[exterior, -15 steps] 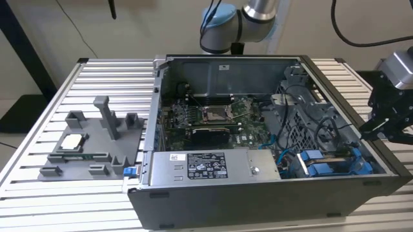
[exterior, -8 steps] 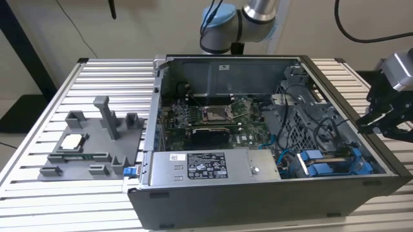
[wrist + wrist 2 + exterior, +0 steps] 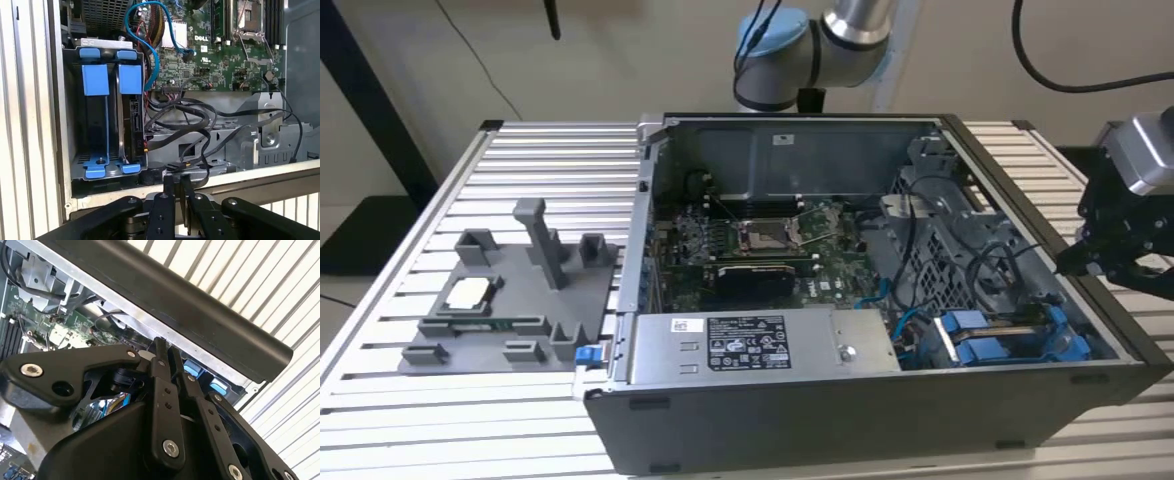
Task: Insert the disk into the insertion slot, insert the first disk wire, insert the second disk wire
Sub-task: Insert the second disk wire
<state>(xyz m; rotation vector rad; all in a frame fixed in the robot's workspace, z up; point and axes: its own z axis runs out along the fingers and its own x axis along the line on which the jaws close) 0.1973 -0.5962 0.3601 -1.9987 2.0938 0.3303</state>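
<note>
The disk [image 3: 133, 125] sits on edge in its blue carrier [image 3: 130, 79] inside the insertion slot [image 3: 70, 125], the grey drive bay in a corner of the open computer case. A second blue carrier [image 3: 95, 80] stands beside it. In the exterior view the bay with the blue carriers [image 3: 994, 338] is at the case's right front. Black wires [image 3: 180, 117] lie loose beside the bay, and a black plug [image 3: 151, 176] lies near its end. My gripper [image 3: 177, 186] hangs outside the case wall [image 3: 200, 315], just over its rim, fingers [image 3: 161, 357] nearly closed with something thin between them.
A grey power-supply box [image 3: 747, 345] lies along the case's front edge. The motherboard [image 3: 761, 245] fills the case floor, and a blue cable [image 3: 150, 50] loops above the bay. A grey fixture plate [image 3: 507, 300] stands on the slatted table [image 3: 400, 400] at the exterior view's left.
</note>
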